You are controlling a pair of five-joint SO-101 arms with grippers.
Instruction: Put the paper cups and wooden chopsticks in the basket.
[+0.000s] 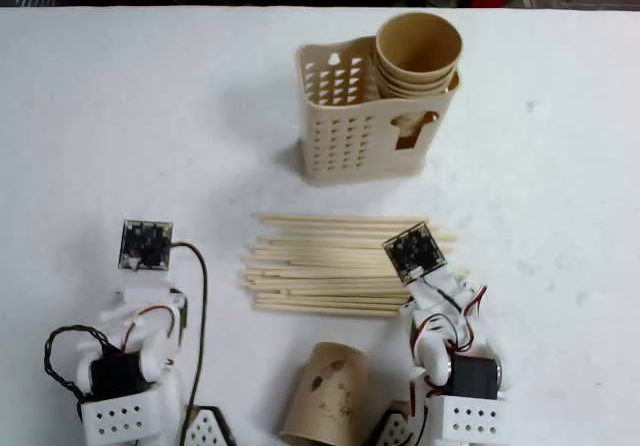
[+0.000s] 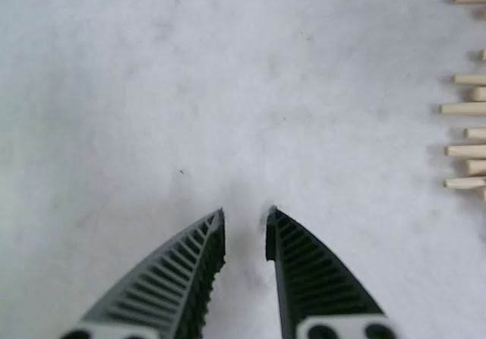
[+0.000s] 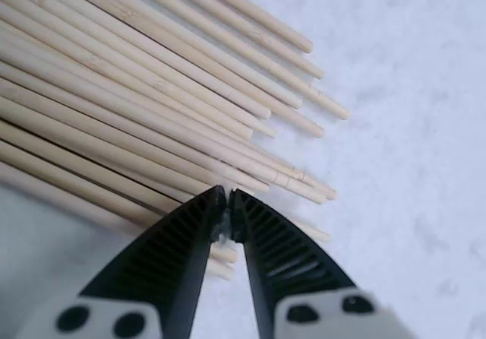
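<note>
**Right pincer sits at the chopstick ends**

The wooden chopsticks lie piled on the worktop, long axis crosswise, short of the basket. The right pincer, pressed together and empty, hangs over their ends and is nearer. The left pincer, slightly spread, hovers over bare worktop. One paper cup lies toppled between the arms.

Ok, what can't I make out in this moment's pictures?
High view: the inside of the basket, hidden by its wall and the stacked paper cups.
High view: the lying paper cup, one end cut off by the lower frame edge.
Right wrist view: whether the right end effector touches the chopsticks; its tips cover the spot.
Left wrist view: the chopsticks' lengths, cut off by the edge.
</note>
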